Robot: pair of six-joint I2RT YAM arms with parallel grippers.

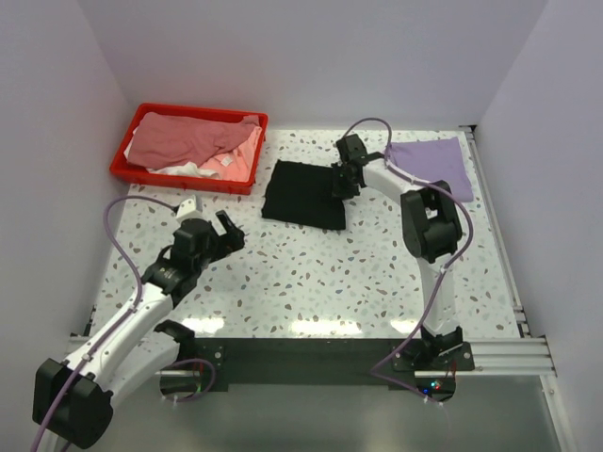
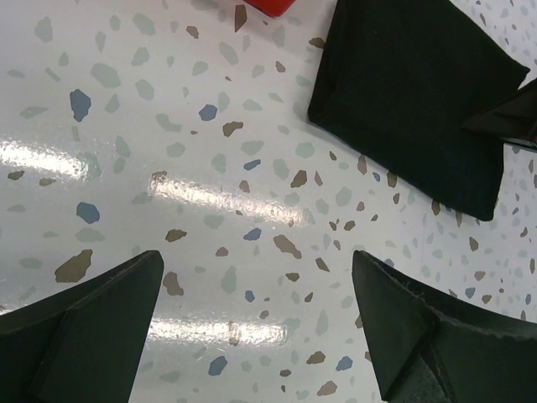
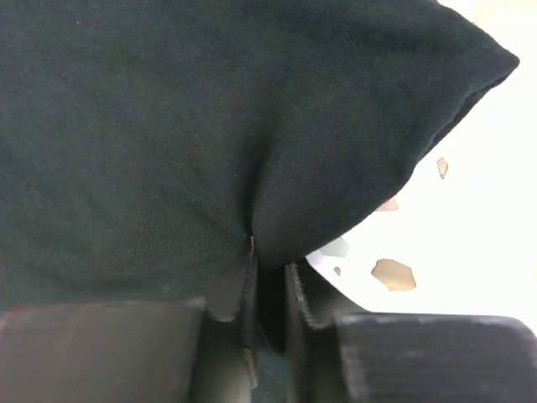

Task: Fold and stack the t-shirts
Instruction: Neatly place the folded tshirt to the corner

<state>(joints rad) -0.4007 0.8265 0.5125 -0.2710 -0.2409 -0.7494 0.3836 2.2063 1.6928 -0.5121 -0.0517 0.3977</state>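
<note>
A folded black t-shirt (image 1: 303,195) lies on the table at mid back; it also shows in the left wrist view (image 2: 411,92). My right gripper (image 1: 341,181) is shut on its right edge, with black cloth (image 3: 210,126) pinched between the fingers. A folded light purple t-shirt (image 1: 431,158) lies flat at the back right. Dusty pink/red (image 1: 188,139) and white (image 1: 179,169) shirts lie crumpled in the red bin (image 1: 127,169). My left gripper (image 1: 226,231) is open and empty over bare table, to the left of and nearer than the black shirt.
A small white part of my left arm shows just in front of the red bin. White walls close the table on the left, back and right. A metal rail (image 1: 495,226) runs along the right edge.
</note>
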